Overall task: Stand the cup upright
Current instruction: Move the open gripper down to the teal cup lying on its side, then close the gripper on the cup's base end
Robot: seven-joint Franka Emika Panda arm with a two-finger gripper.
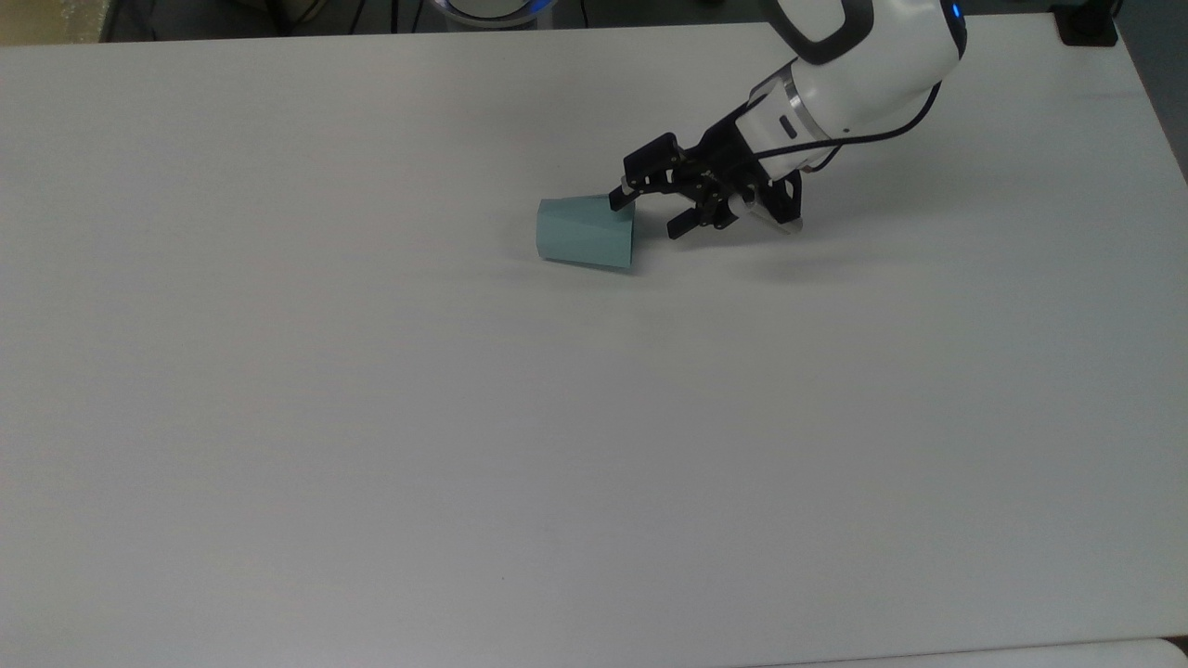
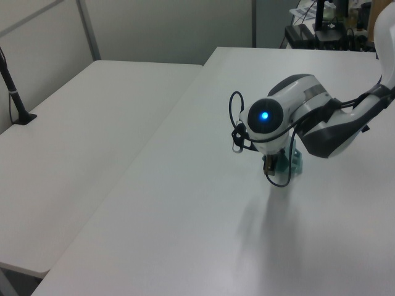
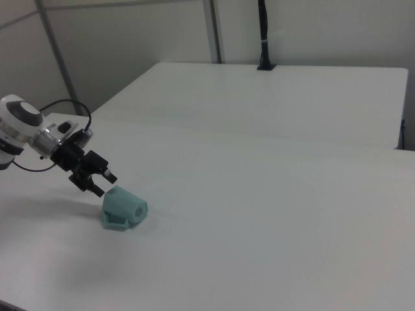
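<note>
Your workspace is a broad, matte white counter (image 1: 371,417) with a smooth, unmarked top; in the right view a second white table (image 3: 272,91) of the same finish sits behind it against pale panelled walls, with a black post (image 3: 264,32) clamped to that table's far edge.

The small pale teal-green plastic cup (image 1: 586,233) lies on its side on the counter. You can see its flat angular facets tapering from a wider polygonal rim on the top view's right to a narrower base on the top view's left. In the right view (image 3: 123,208) the rim end faces the fingers and a small tab shows at the end nearer the camera.

Your gripper (image 1: 647,211) hangs from a glossy white, rounded arm with a black cable looped along it. The black fingers (image 1: 619,198) are spread apart, holding nothing. One fingertip sits right at the cup's upper rim edge, and the other lies just off the rim on the top view's right. In the left view the arm's rounded housing, with a blue light, stands in front of the cup (image 2: 295,161) and hides most of it.
</note>
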